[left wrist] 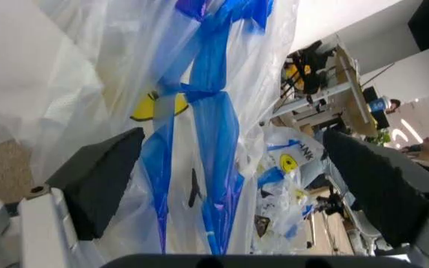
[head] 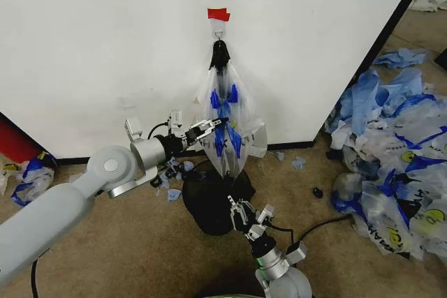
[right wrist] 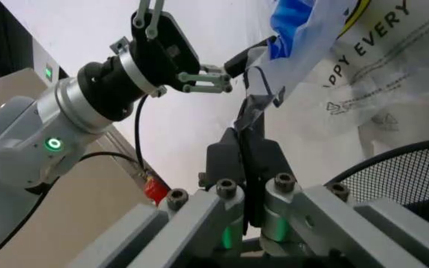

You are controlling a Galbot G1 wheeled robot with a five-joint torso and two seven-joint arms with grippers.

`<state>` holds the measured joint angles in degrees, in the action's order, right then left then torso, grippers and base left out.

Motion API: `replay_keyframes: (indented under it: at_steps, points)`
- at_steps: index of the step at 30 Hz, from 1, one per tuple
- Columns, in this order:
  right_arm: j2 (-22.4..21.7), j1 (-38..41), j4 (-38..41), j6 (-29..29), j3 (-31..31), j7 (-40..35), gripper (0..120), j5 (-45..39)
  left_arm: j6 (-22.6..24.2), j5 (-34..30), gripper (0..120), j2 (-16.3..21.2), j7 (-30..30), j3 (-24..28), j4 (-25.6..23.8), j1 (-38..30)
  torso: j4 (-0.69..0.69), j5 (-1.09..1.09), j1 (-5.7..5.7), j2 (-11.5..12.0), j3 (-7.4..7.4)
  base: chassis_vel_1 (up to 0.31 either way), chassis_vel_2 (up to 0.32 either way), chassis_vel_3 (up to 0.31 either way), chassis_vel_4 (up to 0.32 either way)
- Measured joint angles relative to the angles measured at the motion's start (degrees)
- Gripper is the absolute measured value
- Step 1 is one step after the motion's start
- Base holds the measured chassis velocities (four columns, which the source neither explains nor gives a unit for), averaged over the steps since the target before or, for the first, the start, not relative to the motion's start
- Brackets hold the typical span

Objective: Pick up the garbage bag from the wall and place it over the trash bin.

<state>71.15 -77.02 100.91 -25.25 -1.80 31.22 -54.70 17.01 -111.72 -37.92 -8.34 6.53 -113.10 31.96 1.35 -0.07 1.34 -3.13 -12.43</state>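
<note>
The garbage bag (head: 225, 113) hangs from a small hook (head: 218, 33) on the white wall (head: 105, 47), under a red tape patch (head: 218, 14). It is whitish with blue trim and a yellow print (left wrist: 155, 106). My left gripper (head: 207, 130) is open at the bag's left side, and the bag's blue-trimmed folds (left wrist: 214, 145) lie between its dark fingers (left wrist: 103, 178). The black mesh trash bin (head: 208, 204) stands on the floor right below. Over the bin, my right gripper (right wrist: 246, 139) is shut on the bag's lower tip (right wrist: 258, 103). The bin's mesh (right wrist: 401, 178) shows beside it.
A big pile of similar bags (head: 391, 151) covers the floor at the right. Blue plastic scraps (head: 172, 192) lie by the wall's black base strip. A red object (head: 14, 141) and another bag (head: 31, 176) sit at the left. A black cable (head: 321, 225) runs across the carpet.
</note>
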Motion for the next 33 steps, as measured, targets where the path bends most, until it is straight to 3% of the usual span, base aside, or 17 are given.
replay_keyframes:
  at_steps: [21,28,33]
  points:
    - [0.5,-0.3,0.2,-0.1,-0.7,0.1,0,0.1,-1.0,0.6,91,-2.9,-0.2,5.0,3.2,-3.4,0.0,0.0,0.0,0.0,0.0,0.0,0.0,0.0,0.0]
    - [0.6,-0.1,-0.1,-0.2,-0.5,0.1,0,0.1,-1.4,1.2,70,-2.8,0.0,4.7,3.1,-2.6,0.0,0.0,0.0,0.0,0.0,0.0,0.0,0.0,0.0]
    - [0.4,-0.1,-0.3,-0.2,-0.3,0.1,0,0.2,-1.5,1.8,48,-2.2,0.3,2.6,2.2,-0.5,0.0,-0.01,0.0,0.0,0.0,0.0,0.0,0.0,0.0]
